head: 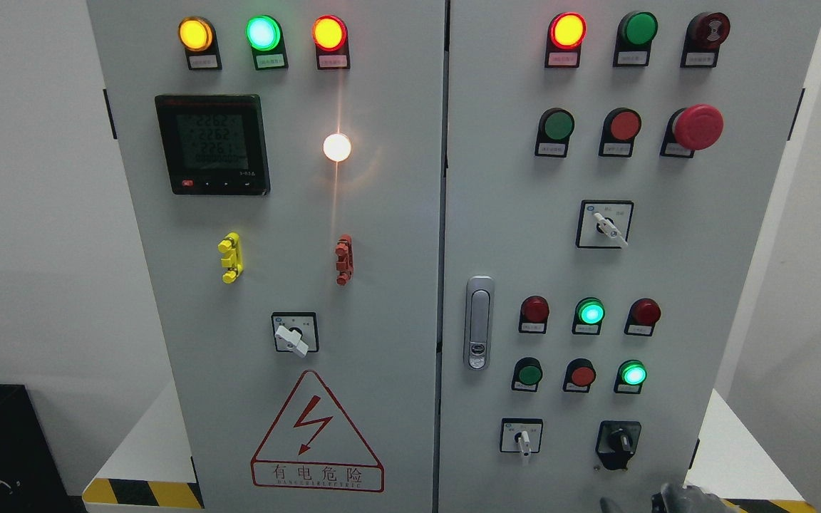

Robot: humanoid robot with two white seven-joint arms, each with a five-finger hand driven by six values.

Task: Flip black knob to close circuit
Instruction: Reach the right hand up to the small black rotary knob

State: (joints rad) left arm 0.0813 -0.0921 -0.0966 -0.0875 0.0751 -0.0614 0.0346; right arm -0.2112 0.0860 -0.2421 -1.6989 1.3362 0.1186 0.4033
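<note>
only the head view is given. low on the cabinet's right door (667,249), the black knob (619,442) sits beside a white-handled switch (522,439). the right hand (688,497) barely shows at the bottom edge, just below the knob; whether its fingers are spread or curled i cannot tell. it should probably rise, pinch the knob squarely, and twist without slipping. no containers show.

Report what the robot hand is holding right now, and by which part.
Nothing is held. The right robot hand only peeks in at the bottom edge, below the black rotary knob on the grey cabinet door, not touching it.
</note>
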